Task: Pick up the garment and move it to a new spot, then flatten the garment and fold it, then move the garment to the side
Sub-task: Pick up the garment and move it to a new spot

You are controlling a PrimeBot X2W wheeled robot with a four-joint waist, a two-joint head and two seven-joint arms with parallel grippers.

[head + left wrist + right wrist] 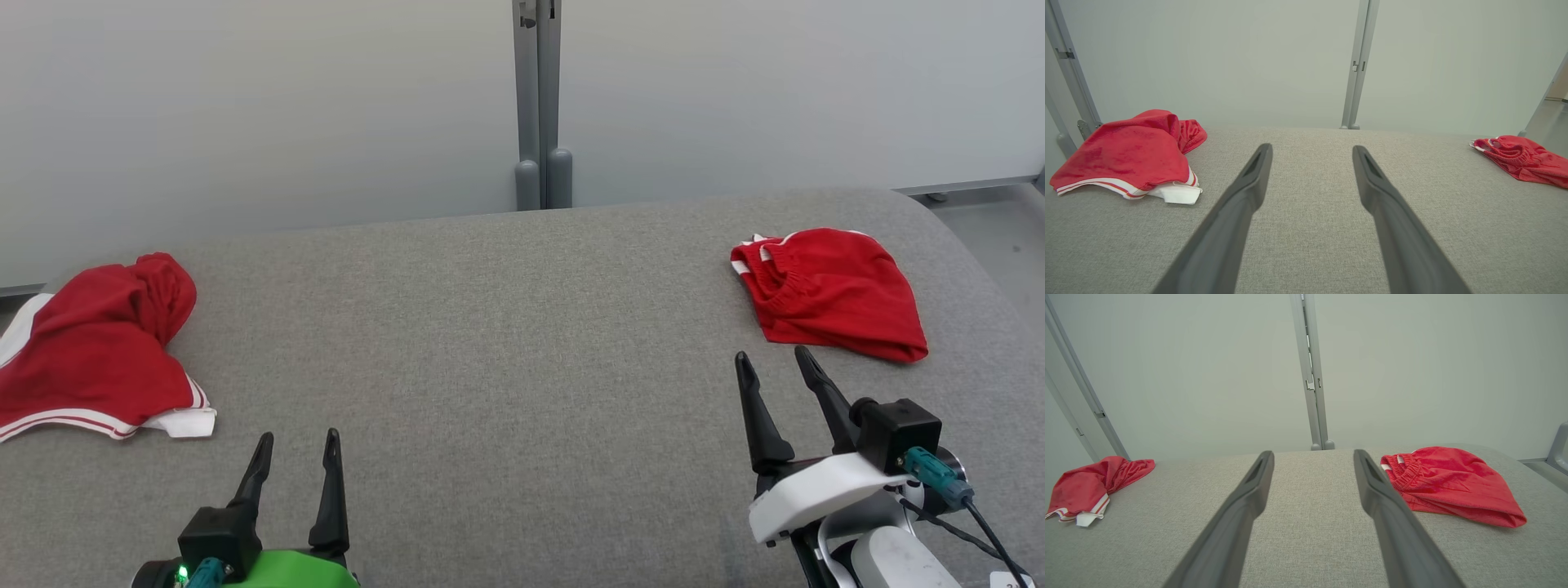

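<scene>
Two red garments lie on the grey cloth table (506, 343). At the far left sits a crumpled red garment with white stripes and a white edge (94, 351) (1126, 157) (1086, 488). The other red garment, folded with an elastic waistband (833, 294) (1449, 484) (1523, 159), rests at the right. My left gripper (298, 445) (1310, 149) is open and empty near the table's front, to the right of the left garment. Just in front of the right garment, my right gripper (771, 359) (1312, 455) hangs open and empty, apart from it.
A pale wall panel with a grey vertical post (539, 106) stands behind the table's back edge. The table's far right corner is rounded, with the floor (1000, 237) beyond it.
</scene>
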